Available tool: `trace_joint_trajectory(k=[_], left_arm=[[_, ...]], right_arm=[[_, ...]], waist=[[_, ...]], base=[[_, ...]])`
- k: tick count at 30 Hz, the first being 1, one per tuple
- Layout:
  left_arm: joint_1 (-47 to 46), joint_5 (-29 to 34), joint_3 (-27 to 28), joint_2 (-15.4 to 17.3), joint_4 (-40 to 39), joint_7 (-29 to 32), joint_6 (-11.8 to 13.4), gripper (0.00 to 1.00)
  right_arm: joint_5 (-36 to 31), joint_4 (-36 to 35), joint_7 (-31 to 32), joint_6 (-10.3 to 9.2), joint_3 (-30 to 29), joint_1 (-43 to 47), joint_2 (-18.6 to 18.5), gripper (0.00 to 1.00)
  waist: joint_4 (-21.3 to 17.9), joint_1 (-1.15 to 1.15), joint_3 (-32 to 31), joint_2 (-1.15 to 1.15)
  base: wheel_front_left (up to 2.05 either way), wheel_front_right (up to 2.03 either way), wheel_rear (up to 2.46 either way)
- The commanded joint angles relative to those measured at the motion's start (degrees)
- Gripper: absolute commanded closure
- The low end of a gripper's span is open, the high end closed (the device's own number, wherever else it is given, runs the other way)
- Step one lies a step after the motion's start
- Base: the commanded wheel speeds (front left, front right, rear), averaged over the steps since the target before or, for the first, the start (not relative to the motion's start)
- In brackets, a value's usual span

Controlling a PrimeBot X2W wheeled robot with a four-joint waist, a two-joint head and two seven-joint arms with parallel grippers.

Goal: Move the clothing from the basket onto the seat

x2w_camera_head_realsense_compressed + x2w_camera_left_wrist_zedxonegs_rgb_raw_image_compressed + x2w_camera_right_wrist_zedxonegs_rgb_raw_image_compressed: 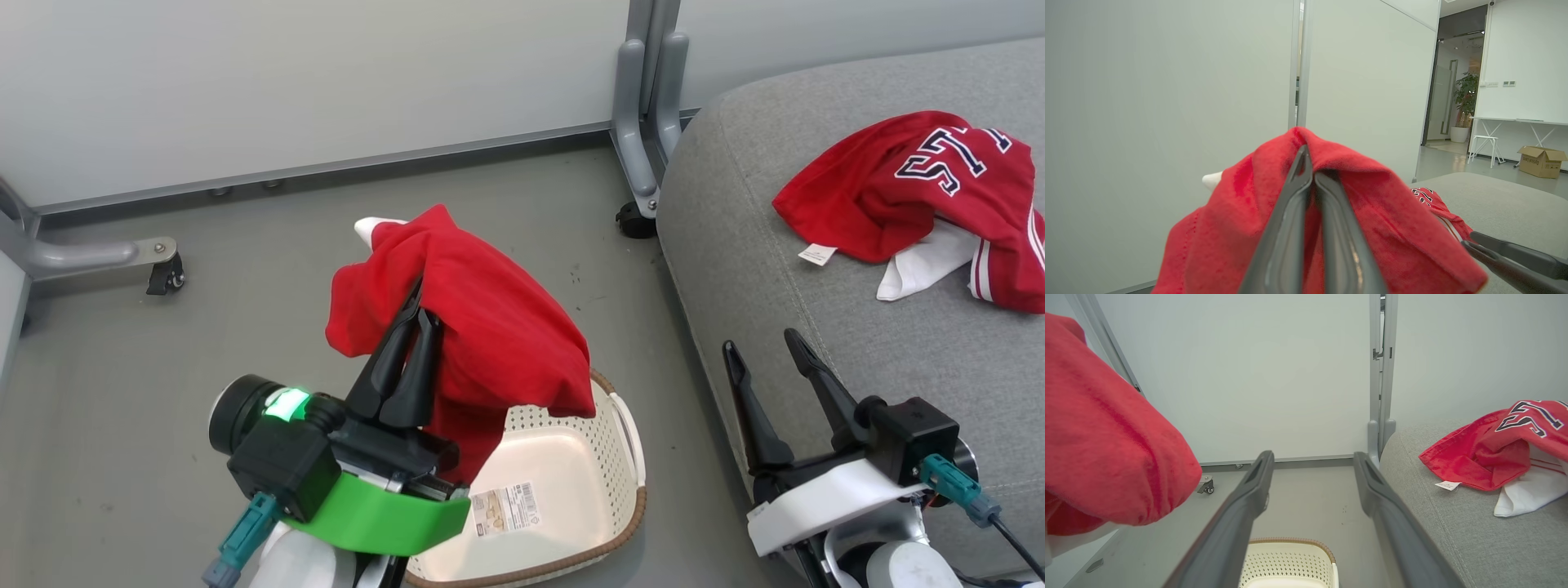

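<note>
Clothing (498, 327), evidently soft, light and floppy, hangs above the basket (624, 457), clamped at a bunched fold by the left tool (424, 314). Another garment (890, 196) lies on the seat (735, 245); the right tool (761, 341) is spread apart, empty.

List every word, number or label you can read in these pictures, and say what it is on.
"Optical Lens", upside down, seemingly: cardboard box.
Lettering on the clothing on the seat: folded, unreadable.
Sticker in the basket: too small.
Label tag: too small.
</note>
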Motion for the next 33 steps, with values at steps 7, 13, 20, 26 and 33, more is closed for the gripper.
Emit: trace_joint_trajectory(k=[7,13,20,26,33], left_arm=[[0.50,-0.52,-0.02,0.42,-0.27,0.11,0.52,1.00],[0.40,-0.89,-0.13,0.55,-0.39,0.03,0.44,1.00],[-0.38,-0.99,-0.23,0.85,-0.45,0.07,0.52,1.00],[-1.54,-1.19,-0.67,0.77,-0.07,0.16,0.25,1.00],[-2.47,-1.59,-1.53,0.47,0.44,0.05,-0.17,1.00]], right_arm=[[-0.24,-0.50,0.55,-0.02,0.95,0.64,-0.04,0.00],[0.48,-0.87,2.04,-0.02,4.95,0.60,-0.61,0.00],[2.62,-1.26,3.33,-0.02,14.90,-1.63,-2.29,0.00],[4.34,-1.13,2.82,-0.02,21.97,-5.16,-3.73,0.00],[4.84,0.06,1.59,-0.02,26.59,-11.07,-4.30,0.00]], waist=[[0.00,0.01,0.03,0.00],[0.19,0.01,0.07,0.00],[0.56,0.01,1.09,0.00],[1.17,0.01,2.25,0.00],[2.39,0.01,3.22,0.00]], base=[[0.00,0.00,0.00],[0.00,0.00,0.00],[0.00,0.00,0.00],[0.00,0.00,0.00],[0.00,0.00,0.00]])
